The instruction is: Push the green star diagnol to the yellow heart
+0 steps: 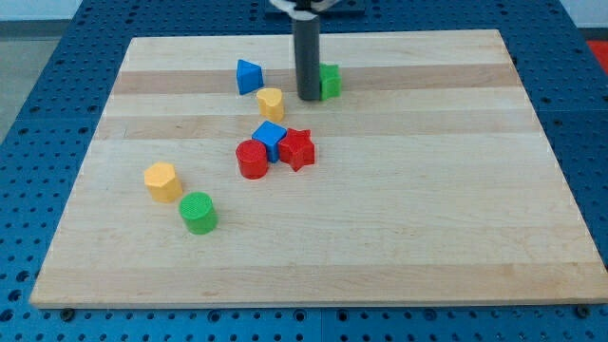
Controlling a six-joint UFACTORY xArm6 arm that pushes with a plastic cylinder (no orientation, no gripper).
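The green star (330, 82) sits near the view's top centre, partly hidden behind my rod. My tip (310, 98) touches or nearly touches its left side. The yellow heart (271, 103) lies a short way to the left of my tip and slightly lower, apart from the star.
A blue triangular block (249, 76) lies left of the heart. A blue cube (270, 139), red star (297, 148) and red cylinder (252, 159) cluster at mid-board. A yellow hexagonal block (162, 180) and green cylinder (199, 212) sit at lower left on the wooden board (427, 209).
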